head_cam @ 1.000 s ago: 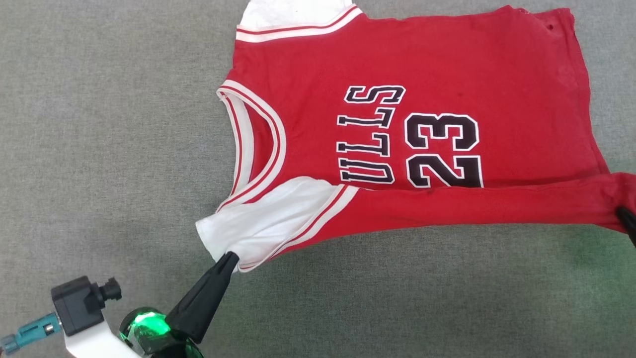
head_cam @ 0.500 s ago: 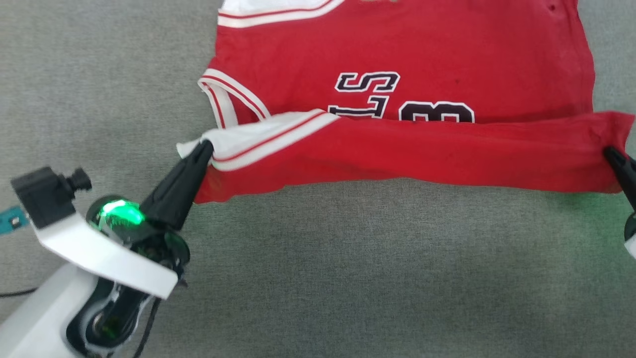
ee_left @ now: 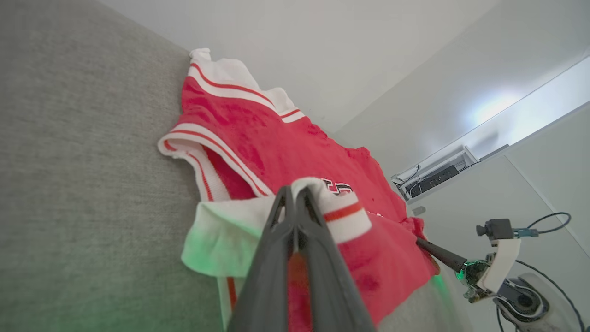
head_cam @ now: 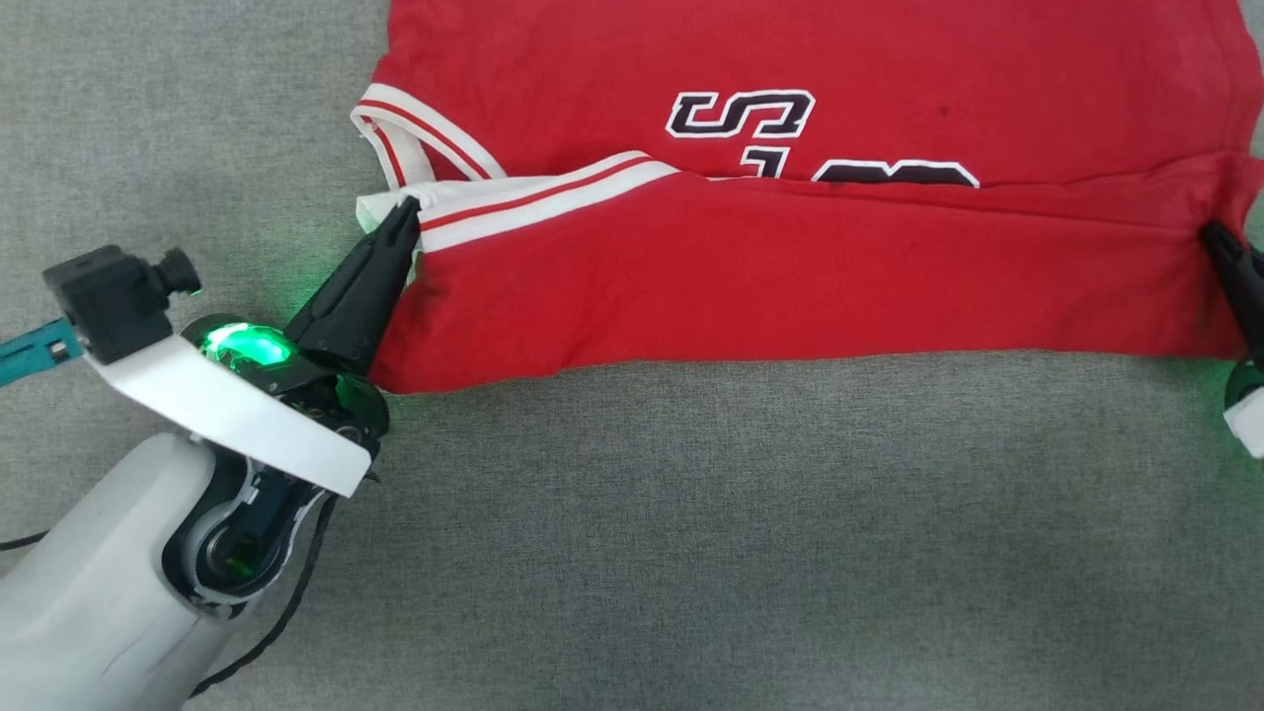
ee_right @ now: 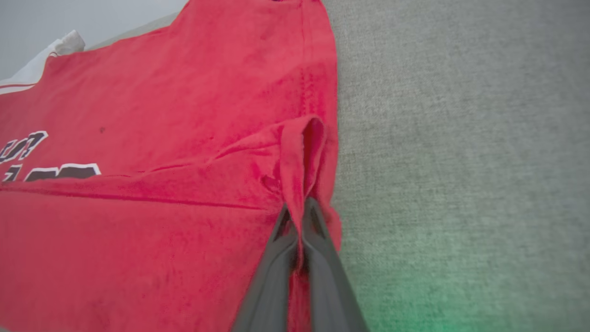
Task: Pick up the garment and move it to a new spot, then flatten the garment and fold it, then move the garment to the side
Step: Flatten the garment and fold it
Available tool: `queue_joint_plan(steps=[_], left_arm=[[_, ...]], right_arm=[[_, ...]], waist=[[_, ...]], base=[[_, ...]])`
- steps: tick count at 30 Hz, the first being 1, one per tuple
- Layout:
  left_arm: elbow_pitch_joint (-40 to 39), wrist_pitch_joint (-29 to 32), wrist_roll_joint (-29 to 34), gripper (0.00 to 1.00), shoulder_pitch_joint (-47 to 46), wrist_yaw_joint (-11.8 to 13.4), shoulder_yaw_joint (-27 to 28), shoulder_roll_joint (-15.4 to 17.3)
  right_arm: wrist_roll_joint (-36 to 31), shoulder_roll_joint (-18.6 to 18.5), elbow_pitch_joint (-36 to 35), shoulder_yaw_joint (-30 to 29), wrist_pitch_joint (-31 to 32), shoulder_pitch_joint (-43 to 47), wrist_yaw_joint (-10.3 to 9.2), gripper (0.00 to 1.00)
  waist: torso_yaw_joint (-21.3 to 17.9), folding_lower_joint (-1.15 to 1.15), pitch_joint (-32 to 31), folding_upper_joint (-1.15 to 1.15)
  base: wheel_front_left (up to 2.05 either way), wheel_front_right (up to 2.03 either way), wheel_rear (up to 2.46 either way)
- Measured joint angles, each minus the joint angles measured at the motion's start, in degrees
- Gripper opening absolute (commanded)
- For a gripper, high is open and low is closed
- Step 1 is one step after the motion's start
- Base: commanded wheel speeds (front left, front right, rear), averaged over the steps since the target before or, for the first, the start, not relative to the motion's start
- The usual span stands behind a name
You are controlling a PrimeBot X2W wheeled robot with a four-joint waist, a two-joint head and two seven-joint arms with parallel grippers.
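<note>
The garment (head_cam: 790, 286), a red jersey with white sleeves, striped trim and black characters, lies across the grey surface with its near long edge lifted and drawn over the chest print. My left gripper (head_cam: 403, 209) is shut on the white sleeve end at the left; the wrist view shows its fingers (ee_left: 295, 203) pinching the white cloth of the garment (ee_left: 286, 147). My right gripper (head_cam: 1213, 237) is shut on the red hem corner at the right edge. In the right wrist view the fingers (ee_right: 302, 212) clamp a raised fold of the garment (ee_right: 161, 138).
A grey felt-like surface (head_cam: 691, 543) spreads all around the jersey, with wide bare room in front of it. My pale left forearm (head_cam: 99, 592) and its small camera (head_cam: 118, 296) fill the lower left. A pale wall and a recess with a black power strip and cables stand beyond the surface.
Both grippers have carried the near edge of the jersey further over its chest, hiding most of the print. The head camera has also shifted, so the far sleeve has left the picture.
</note>
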Motion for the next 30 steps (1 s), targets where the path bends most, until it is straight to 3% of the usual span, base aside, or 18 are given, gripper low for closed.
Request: queue_joint_plan(steps=[4, 6, 7, 8, 9, 10, 16, 18, 19, 20, 21, 22, 26, 30], left_arm=[[2.7, 0.0, 1.2, 0.01, -2.0, -0.1, -2.5, 0.2], [4.0, 0.0, 2.3, 0.49, -2.8, -0.1, -2.7, 0.1], [4.6, 0.0, 3.0, 0.93, -3.1, -0.1, -2.8, 0.2], [5.0, 0.0, 4.2, 1.00, -3.1, -0.1, -3.1, 0.4], [5.4, 0.0, 5.1, 1.00, -3.2, -0.1, -3.4, 1.0], [5.7, 0.0, 5.7, 1.00, -3.3, -0.1, -3.7, 2.0], [6.6, 0.8, 10.6, 1.00, -5.4, 0.0, -5.3, 9.0], [3.5, 7.0, 10.8, 1.00, -7.7, 0.0, -6.6, 13.1], [3.5, 7.0, 10.8, 1.00, -7.7, 0.0, -6.6, 13.1], [2.3, 10.1, 10.9, 1.00, -8.2, 0.1, -7.4, 14.4], [-0.3, 17.2, 9.8, 1.00, -9.3, 0.7, -8.7, 16.5], [-0.3, 17.2, 9.8, 1.00, -9.3, 0.7, -8.7, 16.5], [-5.4, 32.0, 4.9, 1.00, -11.5, 2.1, -12.0, 18.7], [-6.4, 43.0, 1.7, 1.00, -13.7, 3.9, -14.6, 19.2]], right_arm=[[-0.5, -0.1, 1.4, 1.2, -1.5, -1.3, 0.00, 0.00], [-0.9, -0.3, 1.8, 2.0, -2.4, -1.6, 0.00, 0.00], [-1.3, -0.4, 2.2, 2.4, -2.9, -1.6, 0.00, 0.12], [-1.4, -0.5, 2.6, 2.6, -3.2, -1.6, 0.00, 0.45], [-1.6, -0.6, 2.8, 2.9, -3.3, -1.6, 0.00, 0.93], [-1.9, -0.7, 3.0, 3.1, -3.6, -1.4, 0.00, 1.00], [-3.5, -1.6, 2.4, 2.3, -5.5, 1.3, -0.01, 1.00], [-3.6, -1.7, 1.0, 1.5, -5.8, 2.2, -0.01, 1.00], [-3.6, -1.7, 1.0, 1.5, -5.8, 2.2, -0.01, 1.00], [-3.7, -1.7, 0.5, 1.3, -5.9, 2.3, -0.01, 1.00], [-4.1, -1.7, -0.6, 1.0, -5.8, 2.8, -0.01, 1.00], [-4.1, -1.7, -0.6, 1.0, -5.8, 2.8, -0.01, 1.00], [-4.3, -1.2, -1.8, 0.9, -5.4, 3.1, -0.01, 1.00], [-4.5, -0.6, -2.4, 1.0, -5.2, 3.1, -0.01, 1.00]], waist=[[0.0, 0.00, 0.5, 0.00], [0.0, 0.00, 0.3, 0.00], [0.0, 0.00, 0.0, 0.00], [0.0, 0.00, -0.3, 0.00], [0.1, 0.00, -0.7, 0.00], [0.1, 0.00, -1.2, 0.00], [0.7, 0.00, -4.7, 0.00], [0.9, 0.00, -6.5, 0.00], [0.9, 0.00, -6.5, 0.00], [1.0, 0.00, -7.0, 0.00], [1.0, 0.00, -7.9, 0.00], [1.0, 0.00, -7.9, 0.00], [0.4, 0.00, -8.4, 0.00], [-0.8, 0.00, -8.2, 0.00]], base=[[0.00, 0.00, 0.00], [0.00, 0.00, 0.00], [0.00, 0.00, 0.00], [0.00, 0.00, 0.00], [0.00, 0.00, 0.00], [0.00, 0.00, 0.00], [0.00, 0.00, 0.00], [0.00, 0.00, 0.00], [0.00, 0.00, 0.00], [0.00, 0.00, 0.00], [0.00, 0.00, 0.00], [0.00, 0.00, 0.00], [0.00, 0.00, 0.00], [0.00, 0.00, 0.00]])
